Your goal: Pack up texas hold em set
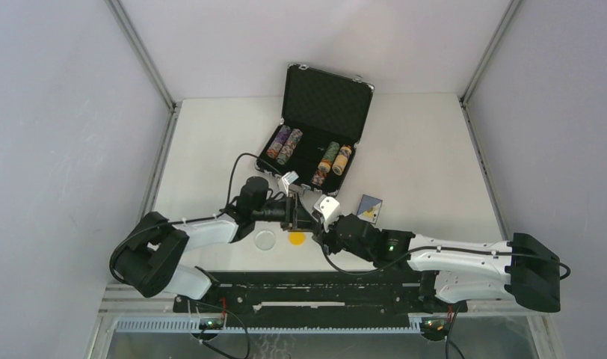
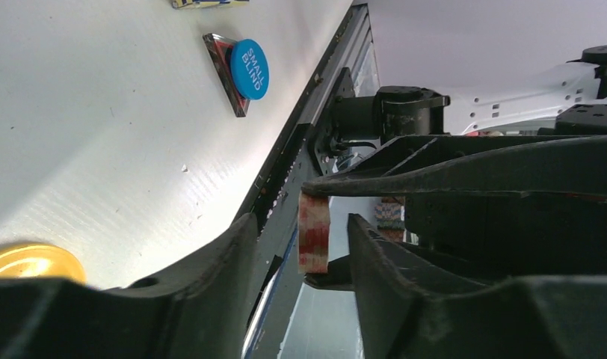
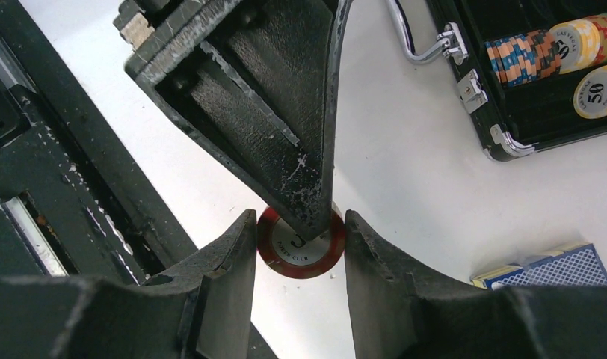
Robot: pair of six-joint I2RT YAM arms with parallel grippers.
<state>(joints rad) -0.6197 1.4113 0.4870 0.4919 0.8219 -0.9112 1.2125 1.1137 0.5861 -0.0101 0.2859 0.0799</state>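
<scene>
Finding the black briefcase [image 1: 327, 93] lying open at twelve o'clock on the bench [image 1: 435, 149], with its lid standing upright at the far side. Seeing a first pair of chip rolls [image 1: 284, 145] sitting in the tray's nine o'clock end and a second pair of chip rolls [image 1: 332, 160] in its three o'clock end, all four running lengthwise from one o'clock to seven. Spotting the red chip [image 3: 299, 258] just at six o'clock of the case, between the two claw tips. Pinching it by the rim with the right claw [image 3: 300, 217], with fingers pressing on opposite edges. Straddling it with the left claw [image 2: 302, 221], rolled on its side and gaping, one finger above and one beneath, with a gap at each face. Holding the chip roughly level with the bench, printed face turning up toward the right wrist camera and thin edge showing to the left one; being round, offering no long axis. Noting the yellow token [image 1: 297, 238] just at six o'clock of the claws, the clear token [image 1: 265, 239] at its nine, the card deck [image 1: 370, 209] at three o'clock of the claws, and the blue token [image 2: 250, 69] lying on a small dark-edged rectangular piece with SMALL BLIND facing up.
</scene>
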